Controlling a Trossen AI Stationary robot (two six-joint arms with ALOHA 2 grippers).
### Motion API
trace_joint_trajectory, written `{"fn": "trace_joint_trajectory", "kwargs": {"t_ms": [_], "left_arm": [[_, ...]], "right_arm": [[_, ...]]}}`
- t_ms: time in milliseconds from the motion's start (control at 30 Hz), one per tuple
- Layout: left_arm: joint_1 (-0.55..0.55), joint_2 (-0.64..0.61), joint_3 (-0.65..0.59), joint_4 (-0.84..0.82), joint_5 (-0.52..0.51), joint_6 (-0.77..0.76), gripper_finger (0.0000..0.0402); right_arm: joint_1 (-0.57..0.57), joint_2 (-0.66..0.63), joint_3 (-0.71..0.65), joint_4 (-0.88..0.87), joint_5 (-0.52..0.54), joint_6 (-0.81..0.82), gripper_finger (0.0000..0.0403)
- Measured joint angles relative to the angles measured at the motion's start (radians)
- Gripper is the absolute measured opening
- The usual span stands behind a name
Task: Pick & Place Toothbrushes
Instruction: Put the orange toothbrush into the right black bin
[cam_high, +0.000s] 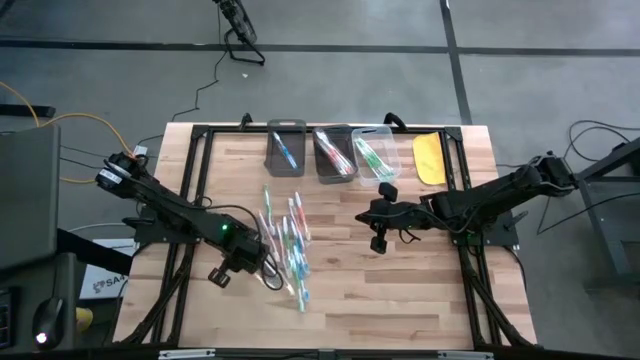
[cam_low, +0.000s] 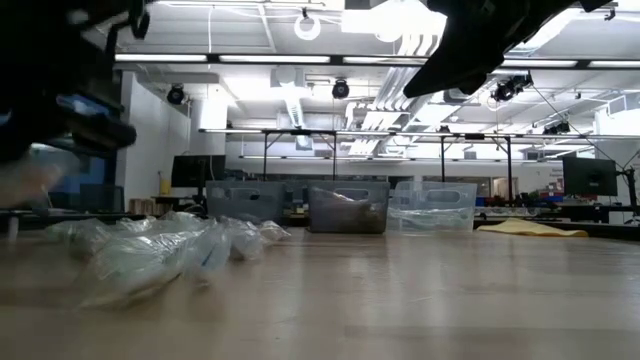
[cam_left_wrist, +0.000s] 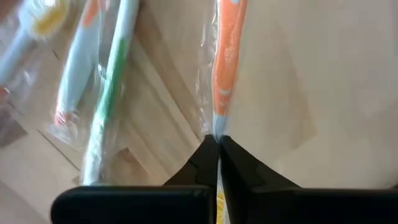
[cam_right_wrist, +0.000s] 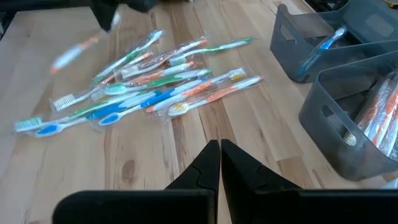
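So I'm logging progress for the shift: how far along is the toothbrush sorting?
Early-to-middle. The three bins at the table's far edge hold a few toothbrushes. The left gripper is shut on an orange toothbrush. The pile mid-table remains. The right gripper hangs shut and empty.

From table height my left end effector (cam_low: 60, 100) is just a dark blur above the wrapped toothbrushes (cam_low: 160, 250), smeared into pale plastic. Past my left fingertips (cam_left_wrist: 208, 155), the orange toothbrush (cam_left_wrist: 225, 56) runs off the picture's edge, its head showing between my fingers.
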Motion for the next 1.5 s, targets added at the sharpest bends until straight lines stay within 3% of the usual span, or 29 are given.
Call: {"fn": "trace_joint_trajectory", "kwargs": {"t_ms": [133, 300, 500, 733, 900, 1067, 1300, 1500], "left_arm": [[-0.01, -0.033, 0.071, 0.002, -0.025, 0.034, 0.0], [-0.007, -0.076, 0.098, 0.089, -0.215, 0.106, 0.0002], [0.053, -0.105, 0.096, 0.224, -0.392, 0.172, 0.0002], [0.164, -0.106, 0.095, 0.356, -0.427, 0.244, 0.0001], [0.238, -0.114, 0.095, 0.426, -0.432, 0.289, 0.0001], [0.302, -0.117, 0.095, 0.501, -0.442, 0.287, 0.0001], [0.328, -0.116, 0.095, 0.548, -0.444, 0.287, 0.0], [0.328, -0.116, 0.095, 0.562, -0.448, 0.287, 0.0]], "right_arm": [[0.0, 0.015, 0.0, -0.003, 0.0, -0.031, 0.0008], [-0.01, 0.091, 0.0, 0.02, -0.001, -0.056, 0.0011], [-0.048, 0.224, -0.002, 0.171, -0.056, -0.072, 0.0071], [-0.063, 0.322, 0.0, 0.481, -0.051, -0.245, 0.018], [-0.054, 0.363, 0.0, 0.524, -0.058, -0.269, 0.0223], [-0.045, 0.399, 0.0, 0.651, -0.11, -0.283, 0.023], [-0.044, 0.405, 0.0, 0.821, -0.034, -0.344, 0.0231], [-0.042, 0.405, 0.0, 0.91, -0.054, -0.369, 0.0224]]}}
